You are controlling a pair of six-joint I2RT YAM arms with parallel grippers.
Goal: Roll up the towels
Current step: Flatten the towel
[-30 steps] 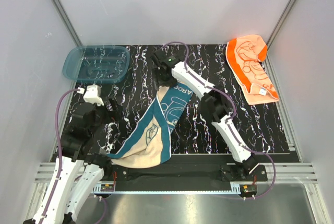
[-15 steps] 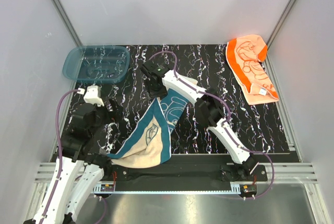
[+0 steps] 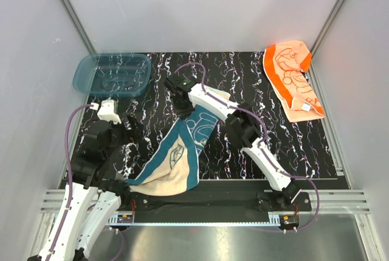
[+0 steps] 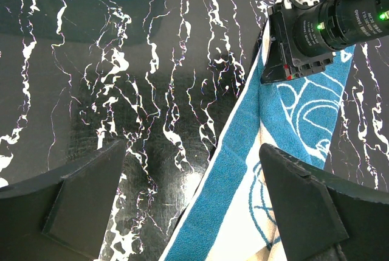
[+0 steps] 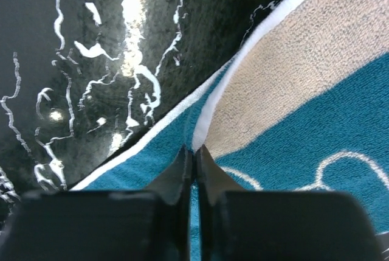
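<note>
- Teal towel [image 3: 182, 151], strung diagonally across the middle of the table [image 3: 243, 72]; far end narrow, near end bunched and folded over at the near edge.
- Orange towel [image 3: 293, 81], crumpled at the far right corner, well apart from both arms.
- Right claw [image 5: 194, 159], closed to a thin pinch on the cream edge of the teal towel partway along its left side.
- Left claw [image 4: 194, 200], spread wide, holding nothing, poised over bare table just left of the teal strip.
- Likely handling: light, limp, looped pile, neither slippery nor fragile; too soft to carry a push, so prone to bunching and sagging when lifted from one point.
- Best hold, by judgement: hem or corner, layers pinched together; second hold on the opposite corner advisable for flattening ahead of rolling.
</note>
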